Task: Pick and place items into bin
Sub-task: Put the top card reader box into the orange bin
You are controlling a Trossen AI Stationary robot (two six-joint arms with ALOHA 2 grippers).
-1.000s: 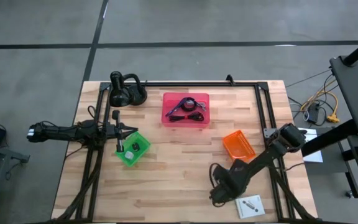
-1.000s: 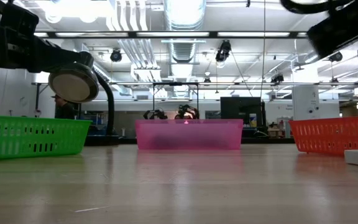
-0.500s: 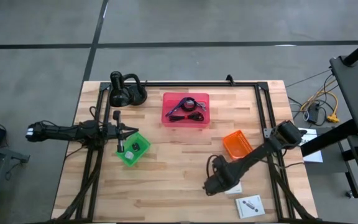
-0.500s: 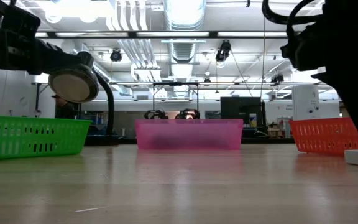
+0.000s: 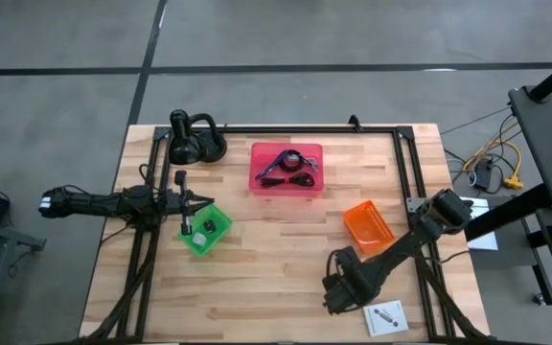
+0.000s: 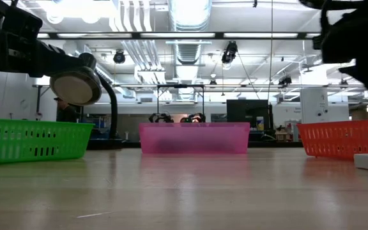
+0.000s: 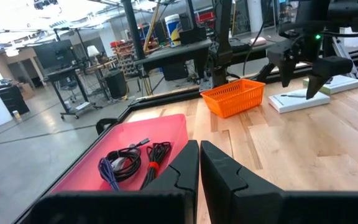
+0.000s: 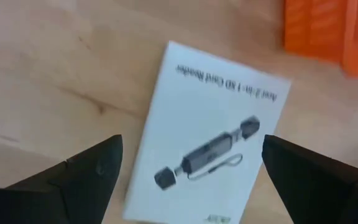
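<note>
Hovering directly above a flat white packet [image 8: 210, 134], the right gripper [image 5: 337, 290] has its 2 fingers spread wide apart, with nothing between them. In the right wrist view the packet lies on the bare table [image 5: 266, 249] squarely in the gap between the fingers, printed face up, with a picture of a small card reader on it. Its long axis runs obliquely to the line joining the fingertips, so my judgement is that the wrist needs some rotation before descent, or the fingers will meet the packet across a diagonal.

In the high view the packet sits near the table's front edge, hidden beneath the right gripper. The orange bin [image 5: 367, 223] stands close behind the right gripper, farther from that edge. A 2nd packet lies beside this 1.

The left gripper [image 5: 197, 199] is closed, fingers together on nothing, held in the air over the edge of the green bin [image 5: 204, 231], well apart from the packet. The right arm is plainly the nearer.

The pink bin [image 5: 287, 169] already holds the black coiled cable [image 7: 124, 163] and the purple cable [image 7: 107, 172].

The packet is thin and flat, so a slipped pinch is the likely fault.
</note>
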